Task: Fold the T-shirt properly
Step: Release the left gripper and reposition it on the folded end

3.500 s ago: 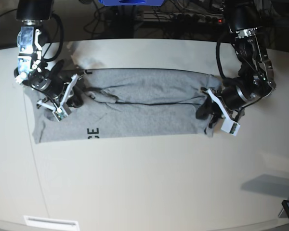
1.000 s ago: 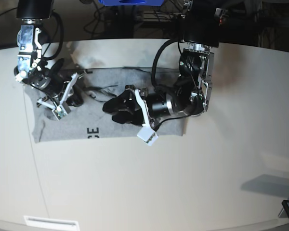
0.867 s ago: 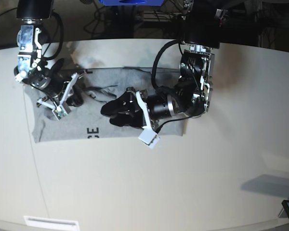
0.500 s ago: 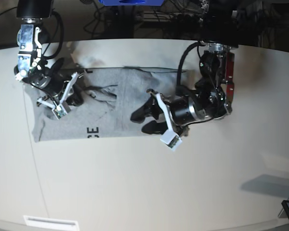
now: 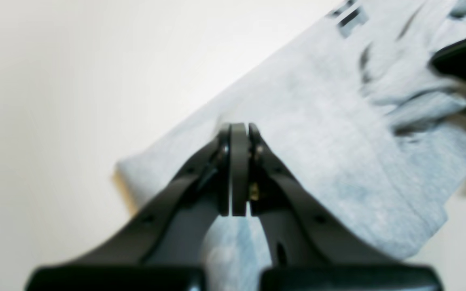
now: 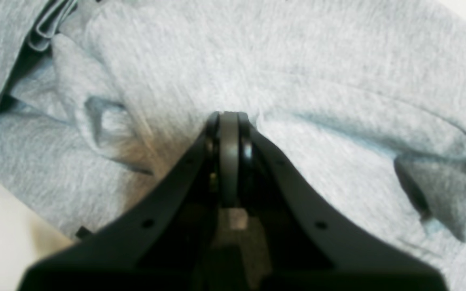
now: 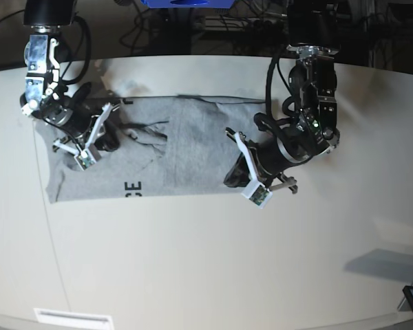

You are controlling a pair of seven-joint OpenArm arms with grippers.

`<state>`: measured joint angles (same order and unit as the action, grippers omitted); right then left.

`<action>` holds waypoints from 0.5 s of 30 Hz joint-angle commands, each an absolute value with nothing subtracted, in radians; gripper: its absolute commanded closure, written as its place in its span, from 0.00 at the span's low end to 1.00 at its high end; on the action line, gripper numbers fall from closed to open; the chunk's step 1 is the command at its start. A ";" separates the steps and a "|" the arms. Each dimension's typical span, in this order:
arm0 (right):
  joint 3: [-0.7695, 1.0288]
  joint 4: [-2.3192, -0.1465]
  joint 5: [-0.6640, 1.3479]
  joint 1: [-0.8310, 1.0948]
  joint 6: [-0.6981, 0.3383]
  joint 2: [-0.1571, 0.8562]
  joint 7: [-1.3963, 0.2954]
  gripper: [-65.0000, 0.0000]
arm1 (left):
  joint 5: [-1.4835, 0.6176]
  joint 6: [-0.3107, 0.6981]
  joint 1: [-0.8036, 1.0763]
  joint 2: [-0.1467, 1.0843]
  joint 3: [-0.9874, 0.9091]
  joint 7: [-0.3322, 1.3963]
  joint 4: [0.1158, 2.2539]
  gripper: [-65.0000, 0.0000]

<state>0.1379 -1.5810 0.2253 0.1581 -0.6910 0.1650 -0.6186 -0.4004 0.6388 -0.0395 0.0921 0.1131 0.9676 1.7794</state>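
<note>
Left tool [image 7: 233, 177] at T-shirt [image 7: 193, 148] fold edge.

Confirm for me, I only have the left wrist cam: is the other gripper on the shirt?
Observer: Right wrist view: the right gripper is shut, tips against wrinkled T-shirt fabric. Can't tell if cloth is pinched.
Operator: Where on the shirt?
Observer: Base view: at the end opposite yours, just up from the black lettering.
Operator: And mine from outside?
Observer: Base view: the left gripper sits at the front corner of the folded-over end, at the shirt's edge with the table.
</note>
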 commanded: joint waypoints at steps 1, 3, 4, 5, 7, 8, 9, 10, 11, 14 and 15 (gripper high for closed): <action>0.139 -1.587 0.205 0.162 -0.698 0.171 -0.654 1.00 | -0.378 0.639 -0.058 0.082 0.110 0.943 1.790 1.00; 0.139 -1.587 0.205 0.160 -0.698 0.171 -0.654 1.00 | -0.309 0.639 -0.058 0.053 0.110 0.943 1.774 1.00; 0.139 -1.587 0.205 0.160 -0.698 0.171 -0.654 1.00 | -0.271 0.639 -0.059 0.036 0.110 0.943 1.764 1.00; 0.139 -1.587 0.205 0.160 -0.698 0.171 -0.654 1.00 | -0.243 0.642 -0.059 0.022 0.110 0.943 1.756 1.00; 0.139 -1.587 0.205 0.160 -0.698 0.171 -0.654 1.00 | -0.193 0.642 -0.059 0.004 0.110 0.943 1.735 1.00; 0.139 -1.587 0.205 0.160 -0.698 0.171 -0.654 1.00 | -0.180 0.644 -0.059 0.001 0.110 0.943 1.722 1.00; 0.139 -1.587 0.205 0.160 -0.698 0.171 -0.654 1.00 | -0.163 0.644 -0.059 -0.001 0.110 0.941 1.705 1.00; 0.139 -1.587 0.205 0.162 -0.698 0.171 -0.654 1.00 | -0.150 0.644 -0.070 -0.001 0.110 0.940 1.684 1.00; 0.139 -1.587 0.205 0.162 -0.698 0.171 -0.654 1.00 | -0.139 0.644 -0.079 -0.001 0.110 0.940 1.661 1.00; 0.139 -1.587 0.205 0.163 -0.698 0.171 -0.654 1.00 | -0.102 0.641 -0.101 0.002 0.110 0.921 1.593 1.00; 0.139 -1.587 0.205 0.163 -0.698 0.171 -0.654 1.00 | -0.085 0.641 -0.102 0.005 0.108 0.892 1.578 1.00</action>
<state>0.1379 -1.5810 0.2253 0.1585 -0.6907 0.1650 -0.6182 -0.0734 0.6437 -0.0826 0.0071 0.1093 0.9154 1.5654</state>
